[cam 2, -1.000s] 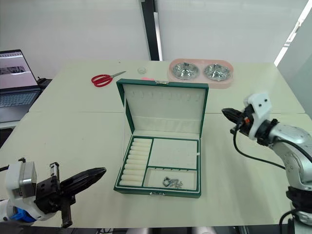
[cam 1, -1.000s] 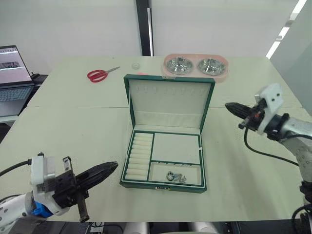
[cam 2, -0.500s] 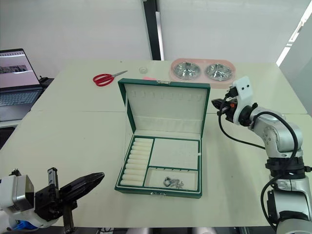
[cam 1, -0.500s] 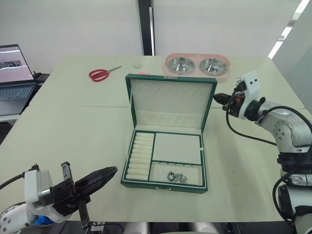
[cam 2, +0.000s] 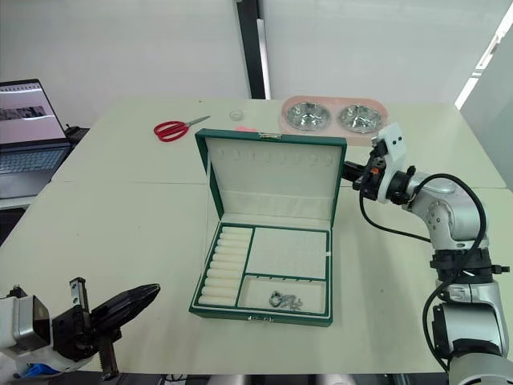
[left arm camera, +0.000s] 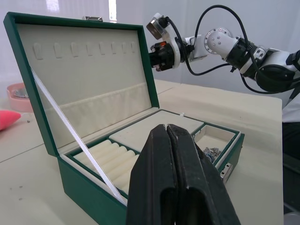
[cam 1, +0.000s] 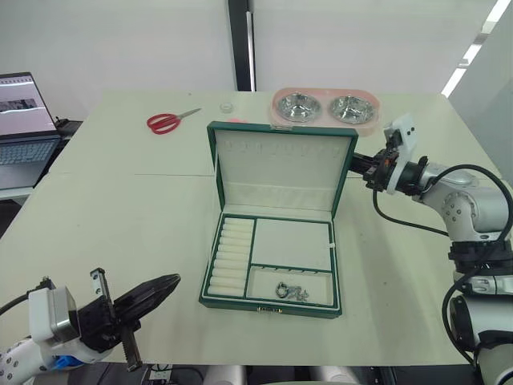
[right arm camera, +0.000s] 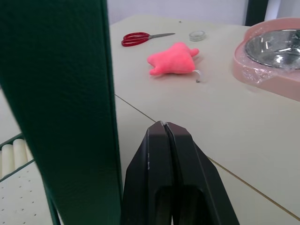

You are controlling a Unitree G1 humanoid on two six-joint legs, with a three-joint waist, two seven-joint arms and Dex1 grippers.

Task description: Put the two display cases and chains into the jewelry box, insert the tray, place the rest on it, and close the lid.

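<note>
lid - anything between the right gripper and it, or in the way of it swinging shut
Nothing visible. The right gripper, fingers shut, sits just behind the upright lid's right edge with no object between them. The jewelry box below holds its tray and a small pile of jewelry, nothing rising above the rim.

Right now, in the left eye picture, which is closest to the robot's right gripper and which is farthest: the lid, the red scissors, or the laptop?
1. The lid: right beside the right gripper, at its right edge.
2. The red scissors: farther off, on the table behind the box, toward the robot's left.
3. The laptop: farthest, off the table's far left edge.
</note>
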